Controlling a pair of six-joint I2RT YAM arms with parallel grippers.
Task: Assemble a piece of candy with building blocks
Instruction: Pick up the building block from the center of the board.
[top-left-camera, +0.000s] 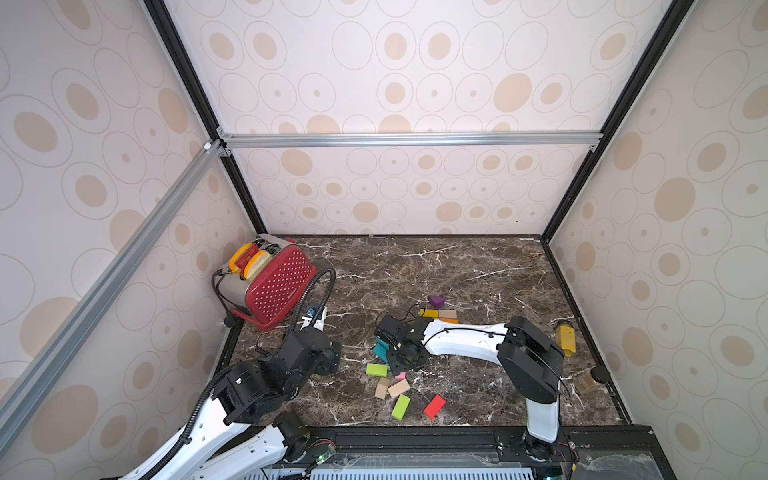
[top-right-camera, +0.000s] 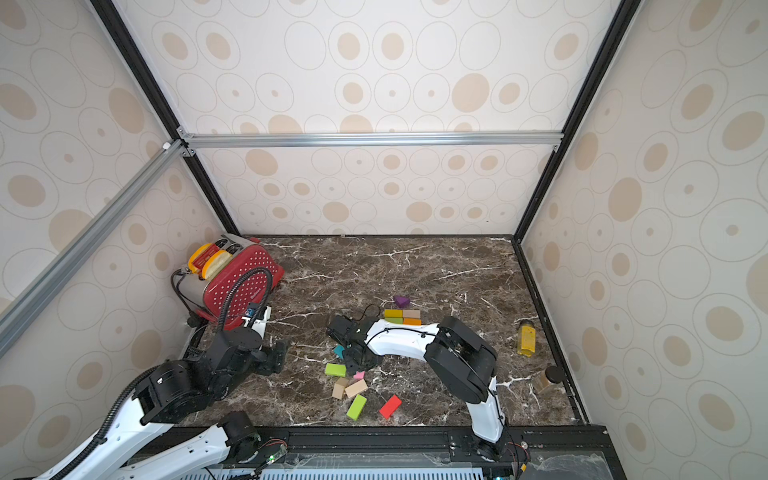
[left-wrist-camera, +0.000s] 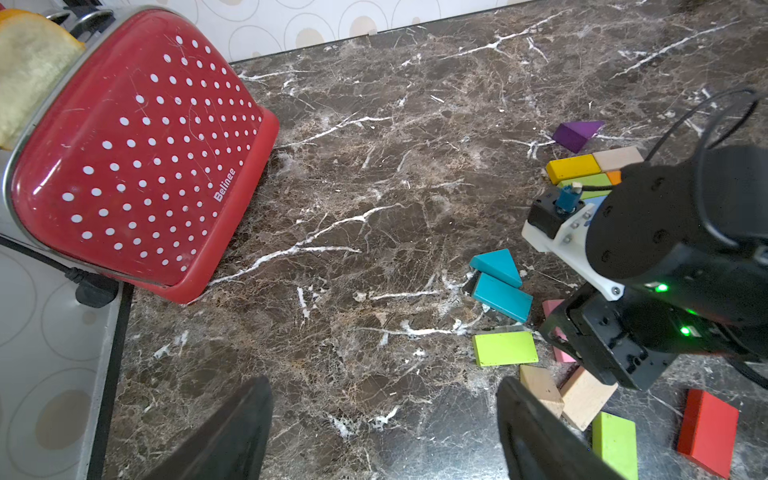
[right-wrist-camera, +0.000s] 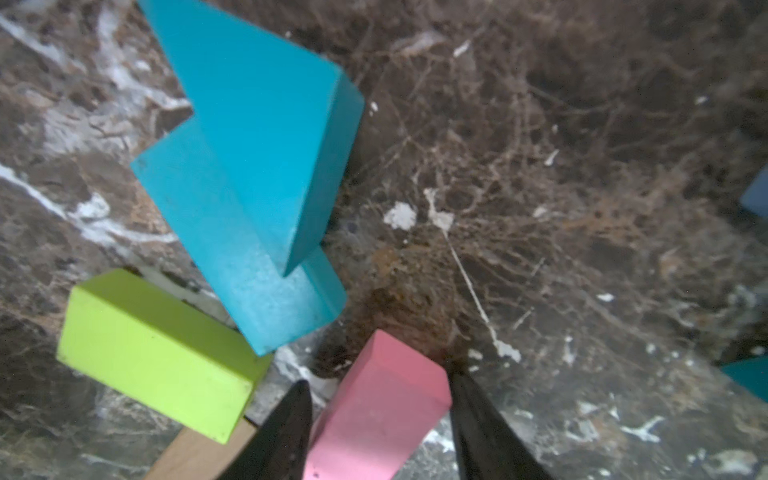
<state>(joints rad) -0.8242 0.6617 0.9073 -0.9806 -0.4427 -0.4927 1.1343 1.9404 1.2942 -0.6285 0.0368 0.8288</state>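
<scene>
Right tool (right-wrist-camera: 378, 419) straddles pink block (right-wrist-camera: 376, 411); grip unclear; left tool (left-wrist-camera: 382, 432) spread; marble top (top-left-camera: 415, 270).

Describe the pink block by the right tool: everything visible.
The pink block is a small, matte painted brick with squared edges, lying on the marble table. In the right wrist view it sits between the right tool fingers, which flank it closely; firm contact cannot be confirmed. A green brick and teal wedges lie nearby. In both top views only a sliver shows.

Right gripper (top-right-camera: 356, 371) low over scattered building blocks (top-right-camera: 357, 388) on marble table (top-right-camera: 415, 270), red toaster (top-right-camera: 239, 282) far back.
</scene>
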